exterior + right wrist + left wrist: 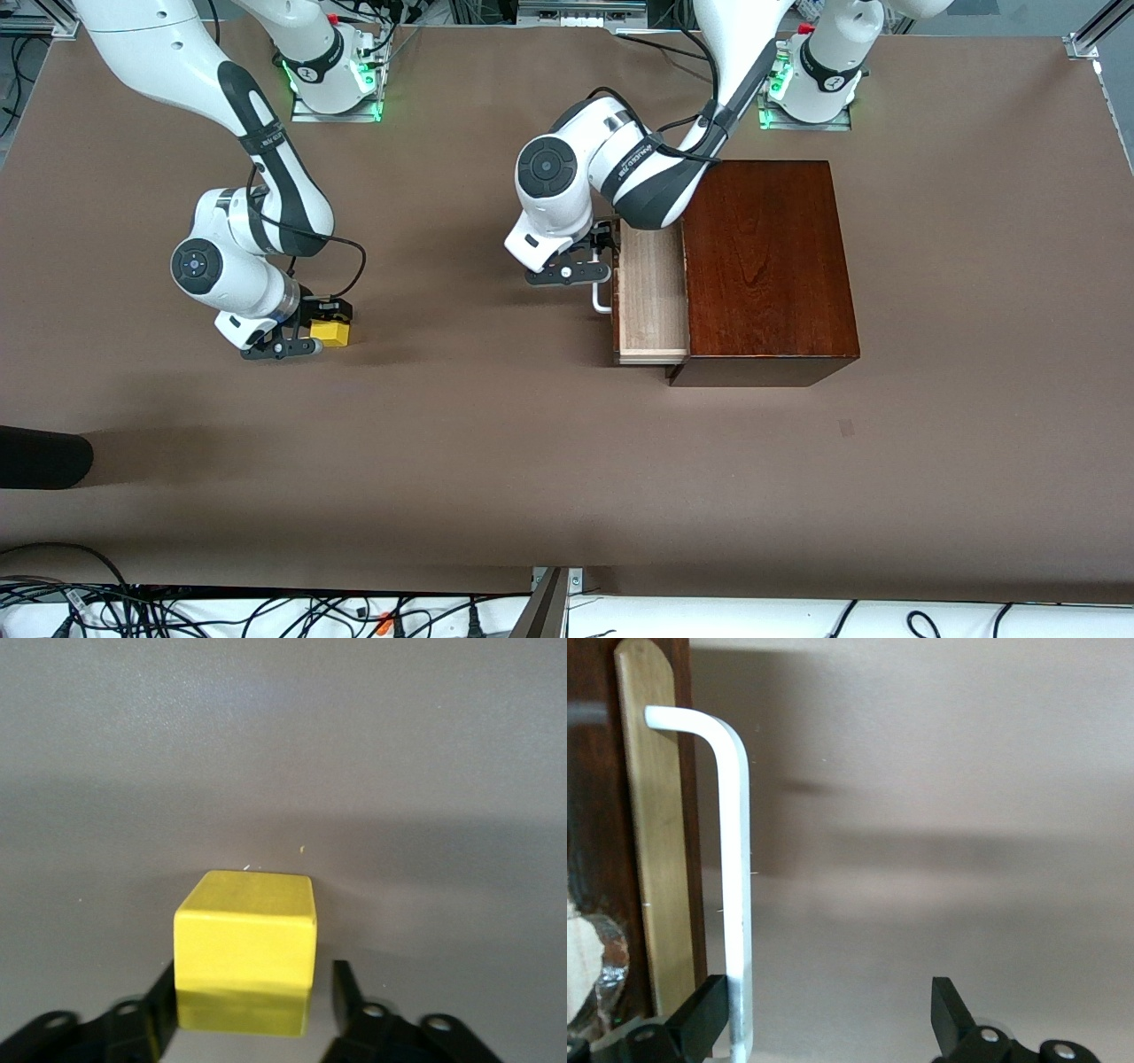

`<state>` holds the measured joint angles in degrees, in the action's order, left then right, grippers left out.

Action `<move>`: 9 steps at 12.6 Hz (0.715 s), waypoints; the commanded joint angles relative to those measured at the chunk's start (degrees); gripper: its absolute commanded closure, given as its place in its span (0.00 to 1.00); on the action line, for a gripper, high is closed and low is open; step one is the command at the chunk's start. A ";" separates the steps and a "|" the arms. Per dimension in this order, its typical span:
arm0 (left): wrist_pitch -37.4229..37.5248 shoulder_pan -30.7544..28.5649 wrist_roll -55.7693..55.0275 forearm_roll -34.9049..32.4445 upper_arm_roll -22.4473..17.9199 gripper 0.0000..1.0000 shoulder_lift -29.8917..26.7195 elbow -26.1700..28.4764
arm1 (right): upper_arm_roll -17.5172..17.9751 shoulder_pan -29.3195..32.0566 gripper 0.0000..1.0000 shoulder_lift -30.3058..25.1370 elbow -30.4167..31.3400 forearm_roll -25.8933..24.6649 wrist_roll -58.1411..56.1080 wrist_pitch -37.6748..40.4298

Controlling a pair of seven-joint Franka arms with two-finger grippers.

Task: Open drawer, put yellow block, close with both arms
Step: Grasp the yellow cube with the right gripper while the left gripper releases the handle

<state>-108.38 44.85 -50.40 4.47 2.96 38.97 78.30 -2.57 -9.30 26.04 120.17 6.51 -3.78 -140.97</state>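
The glossy dark mahogany box stands toward the left arm's end of the brown table, and its pale light-wood drawer is slid part-way out toward the table's middle, its tray bare. The left gripper is at the drawer's white U-shaped bar handle. In the left wrist view its fingers stand wide apart, one fingertip just beside the bar, so nothing is gripped there.

The small bright yellow cube, the yellow block, sits on the table toward the right arm's end, well apart from the box. The right gripper is low around it, its fingers spread to either side. Whether the pads already touch the block's faces cannot be told, though a thin gap seems to show on one side.

What could go wrong, in my judgement:
- The block could twist or skid if one finger meets it first, as it looks slightly off-centre between the fingers.
- The drawer opening looks shallow, so a drop near the box's edge could land the block on the rim or catch the box top.
- The left wrist hangs over the drawer's end nearest the bases, so both arms risk crowding at the tray.

Between block and drawer the table offers open room. The tray's end nearer the front camera is the freer approach.
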 commanded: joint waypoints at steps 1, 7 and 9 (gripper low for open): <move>-1.31 1.12 -0.84 2.12 -0.15 0.00 1.55 -2.37 | 0.29 0.15 0.82 -0.38 -0.28 1.22 -0.79 -0.18; 0.52 -0.46 0.22 2.04 -0.94 0.00 -4.41 -2.54 | 0.03 0.15 0.88 -1.69 -7.29 1.14 -1.23 8.92; 7.88 -2.82 1.26 2.04 -1.12 0.00 -8.27 -2.54 | -0.32 0.15 0.88 -2.92 -13.00 0.87 -1.58 16.74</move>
<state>-106.15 44.03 -50.44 5.90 2.13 35.41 74.93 -2.60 -9.28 25.12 111.73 6.52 -3.86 -131.28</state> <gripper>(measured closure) 0.000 0.449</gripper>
